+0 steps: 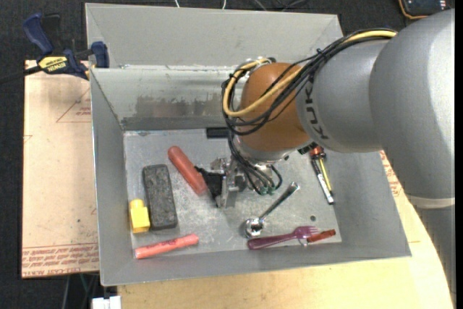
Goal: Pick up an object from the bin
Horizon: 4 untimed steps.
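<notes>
- Arm [362, 94] comes in from the right. Its orange wrist cover [278, 116], w/ yellow & black cables [233, 92] looped round it, hangs over mid-bin.
- End effector [224, 193] is low in the grey bin [108, 155], approx. centre of the floor. Can't tell if it's apart or together, as wires & the wrist hide it.
- Nearest item is a red-orange stick [185, 168], lying diagonally, upper end to the left, lower end just beside the end effector's left side. Can't tell if they touch. Nothing visibly gripped.
- Left of the stick is a dark grey block [159, 197], lying lengthwise near the left wall, w/ a small yellow block [139, 216] touching its lower-left corner.
- A pink stick [166, 246] lies along the front edge, below the grey block.
- A metal spoon [269, 212] sits right of & below the end effector, bowl toward the front, handle pointing up-right.
- A purple fork [291, 236] lies flat just in front of the spoon's bowl.
- A pen-like tool [323, 180] is at the right side, partly under the arm.
- A small black flat piece [216, 132] lies at the back wall's foot, behind the wrist.
</notes>
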{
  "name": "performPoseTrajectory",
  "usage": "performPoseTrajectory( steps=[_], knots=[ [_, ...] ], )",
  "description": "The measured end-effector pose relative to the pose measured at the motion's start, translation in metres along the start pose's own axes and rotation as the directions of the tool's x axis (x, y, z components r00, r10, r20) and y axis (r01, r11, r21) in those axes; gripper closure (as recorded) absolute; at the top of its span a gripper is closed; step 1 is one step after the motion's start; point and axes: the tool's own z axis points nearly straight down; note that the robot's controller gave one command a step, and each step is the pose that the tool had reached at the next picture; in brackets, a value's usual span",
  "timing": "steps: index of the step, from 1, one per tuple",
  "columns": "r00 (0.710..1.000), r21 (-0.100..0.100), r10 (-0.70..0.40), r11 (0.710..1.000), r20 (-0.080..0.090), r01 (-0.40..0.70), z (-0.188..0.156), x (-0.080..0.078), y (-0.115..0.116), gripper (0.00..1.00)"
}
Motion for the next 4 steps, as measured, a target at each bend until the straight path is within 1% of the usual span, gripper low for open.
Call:
performPoseTrajectory(
  steps=[1,2,3,4],
  knots=[
    [1.000,0.000,0.000,1.000,0.000,0.000,0.000,0.000,0.000,1.00],
    [1.000,0.001,0.000,1.000,-0.010,0.000,-0.013,0.003,0.000,1.00],
    [1.000,0.001,0.001,1.000,-0.004,-0.001,-0.048,0.001,0.000,1.00],
    [1.000,0.001,0.001,1.000,-0.001,-0.001,-0.073,0.000,0.000,1.00]
  ],
)
